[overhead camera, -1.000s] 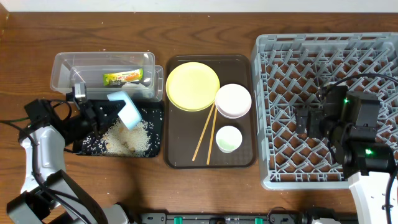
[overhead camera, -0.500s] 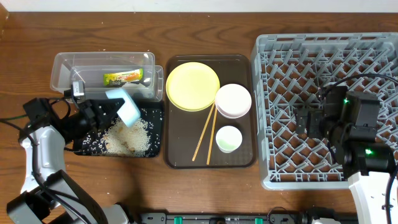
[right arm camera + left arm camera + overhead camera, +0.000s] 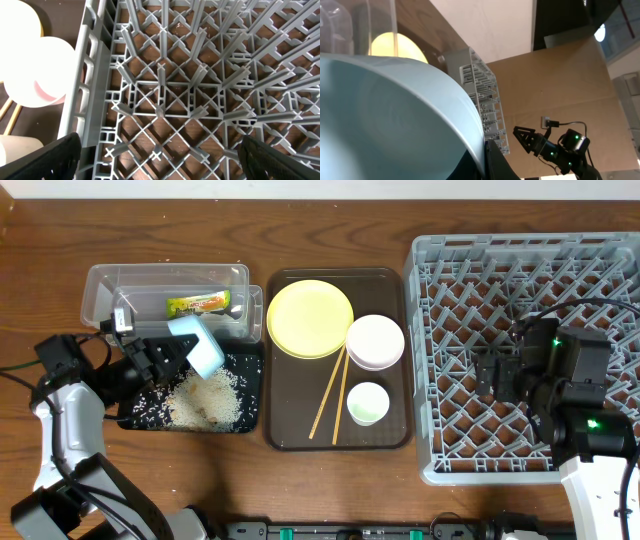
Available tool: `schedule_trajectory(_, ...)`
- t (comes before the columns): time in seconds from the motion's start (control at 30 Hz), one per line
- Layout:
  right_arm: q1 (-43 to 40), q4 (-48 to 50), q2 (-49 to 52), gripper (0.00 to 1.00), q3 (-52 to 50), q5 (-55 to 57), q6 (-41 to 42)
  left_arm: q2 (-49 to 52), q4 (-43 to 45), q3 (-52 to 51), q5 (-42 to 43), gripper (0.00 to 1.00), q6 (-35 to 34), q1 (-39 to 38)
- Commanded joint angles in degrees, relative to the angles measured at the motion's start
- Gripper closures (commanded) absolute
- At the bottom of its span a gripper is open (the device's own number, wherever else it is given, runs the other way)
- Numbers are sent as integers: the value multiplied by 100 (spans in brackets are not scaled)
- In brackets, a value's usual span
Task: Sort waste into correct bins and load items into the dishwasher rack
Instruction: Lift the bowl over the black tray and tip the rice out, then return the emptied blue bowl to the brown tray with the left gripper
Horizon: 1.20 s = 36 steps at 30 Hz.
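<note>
Here, the left end effector [image 3: 160,360] is clenched on a tipped light-blue bowl [image 3: 203,348] above the black tray [image 3: 190,430].
The bowl is tilted well off level at the fingertips, over the rice [image 3: 205,402] heaped in the tray just below. Beyond this end effector, the clear tub [image 3: 100,285] sits just beside the tray's far edge and holds the printed wrapper [image 3: 198,304]. Farther to its right, a brown serving tray [image 3: 385,442] carries the yellow plate [image 3: 310,318], white bowl [image 3: 375,342], small cup [image 3: 367,402] and two chopsticks [image 3: 328,395]. The right end effector [image 3: 488,375] hangs released, fingers wide apart, over the grey rack [image 3: 600,270], which stands on the desk [image 3: 330,480] well apart from the light-blue bowl.
</note>
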Motion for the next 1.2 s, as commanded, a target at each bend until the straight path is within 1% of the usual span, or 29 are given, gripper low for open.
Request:
schedule_trajectory(0.0, -39, -2, -42, 1, 107, 35, 74, 0, 92, -15, -120, 93, -48, -7)
schedule_trajectory(0.03, -39, 0, -42, 1, 107, 35, 74, 0, 61, -17, -166, 94, -144, -7)
schedule_trajectory(0.1, -39, -2, -42, 1, 107, 35, 74, 0, 50, -17, 306, 94, 125, -20)
schedule_trajectory(0.17, -39, -4, -42, 1, 107, 35, 74, 0, 162, -15, 76, 94, 20, -17)
schedule_trajectory(0.2, -39, -2, -42, 1, 109, 35, 74, 0, 155, -15, -109, 94, -190, -17)
schedule_trajectory(0.23, -39, -2, -42, 1, 107, 35, 74, -2, 125, -15, -140, 94, -299, -26)
schedule_trajectory(0.3, -39, -2, -42, 1, 107, 35, 74, -28, 44, -15, 72, 94, -289, -114)
schedule_trajectory(0.4, -39, -2, -42, 1, 107, 35, 74, -186, -72, -15, 9, 94, -291, -433)
schedule_trajectory(0.47, -39, -2, -42, 1, 109, 35, 74, -365, -85, -15, -306, 94, -299, -826)
schedule_trajectory(0.5, -39, -2, -42, 1, 107, 35, 74, -461, -85, -15, -586, 94, -352, -1045)
schedule_trajectory(0.57, -39, -2, -42, 1, 107, 35, 74, -671, -83, -15, -1449, 94, -597, -1620)
schedule_trajectory(0.7, -39, 0, -42, 1, 107, 35, 74, -964, 33, -15, -3136, 94, -820, -3064)
schedule_trajectory(0.8, -39, 0, -42, 1, 107, 35, 74, -962, 223, -15, -4422, 94, -1086, -4100)
schedule_trajectory(0.83, -39, 0, -42, 1, 107, 33, 74, -931, 258, -15, -4983, 94, -1167, -4459)
schedule_trajectory(0.97, -39, -4, -42, 1, 109, 33, 76, -743, 269, -15, -6946, 94, -1397, -5580)
schedule_trajectory(1.03, -39, -2, -42, 1, 109, 33, 76, -581, 297, -15, -7447, 94, -1416, -5965)
schedule_trajectory(1.17, -39, 0, -42, 1, 109, 33, 76, -195, 354, -15, -7580, 94, -1434, -6389)
